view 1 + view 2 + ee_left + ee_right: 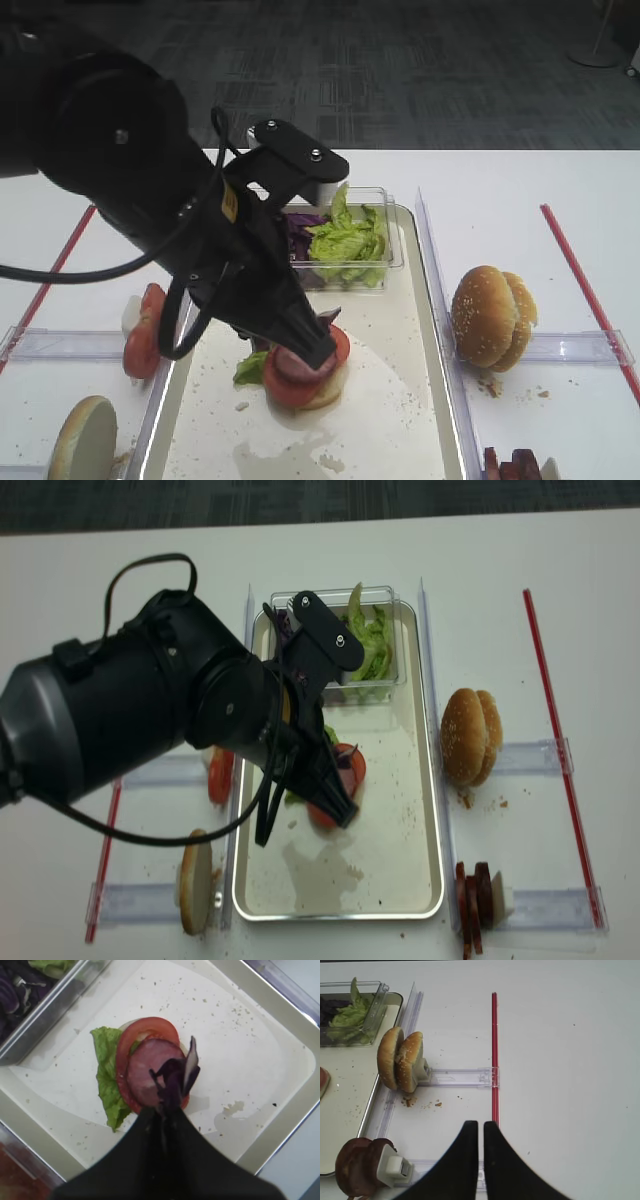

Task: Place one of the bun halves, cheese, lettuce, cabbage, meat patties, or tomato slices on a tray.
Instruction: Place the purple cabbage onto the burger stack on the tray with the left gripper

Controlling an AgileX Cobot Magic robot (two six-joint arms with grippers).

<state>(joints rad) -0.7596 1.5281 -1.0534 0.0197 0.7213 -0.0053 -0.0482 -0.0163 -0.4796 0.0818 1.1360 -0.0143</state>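
Cabbage (176, 1077): small purple clump pinched in the closed left gripper (167, 1105), hanging just above the patty (147, 1070). Contact with the patty not clear from the left wrist view. More purple shreds (303, 222) in the clear tub (392, 262) at the far end of the tray (425, 810), beside loose lettuce (350, 238).

Stack on tray floor, near the middle: pale bun half (325, 392) at the bottom, lettuce leaf (107, 1077) sticking out on one side, tomato slice (145, 1030) over it, patty on top. Floor whitish, crumb-speckled, with a wet smear (290, 455) on the near side of the stack.

Left arm (150, 730) bulky and black, reaching over the tray from the left and hiding part of the tub in the realsense view.

Left of tray: tomato slices (142, 335) standing on edge in a clear rack, and a bun half (82, 440) on edge nearer the front.

Right of tray: two bun halves (492, 315) upright together in a clear rack (460, 1077), crumbs below them. Nearer the front, dark patties (355, 1165) on edge in another rack.

Right gripper (481, 1132): fingers pressed together, holding nothing, over bare white table (570, 1060) next to a red strip (494, 1055), well apart from the tray.
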